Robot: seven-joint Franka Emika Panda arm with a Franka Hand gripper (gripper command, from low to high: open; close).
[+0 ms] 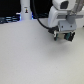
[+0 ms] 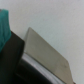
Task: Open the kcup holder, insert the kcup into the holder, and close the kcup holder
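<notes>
Teal-fingered end effector (image 1: 64, 37) above pale tabletop (image 1: 30, 57).

We note even, bright, diffuse lighting in both views. The exterior view is low-resolution and soft throughout; faint shadow lies beneath the gripper (image 1: 64, 36). The wrist view is heavily blurred, without glare.

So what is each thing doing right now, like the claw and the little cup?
claw: up above the table, no kcup to be seen in it.
kcup: not in sight in either view.
table: white, nothing resting on the part under the claw.
dark things along the back: too blurry to tell what they are or whether anything is open.
</notes>
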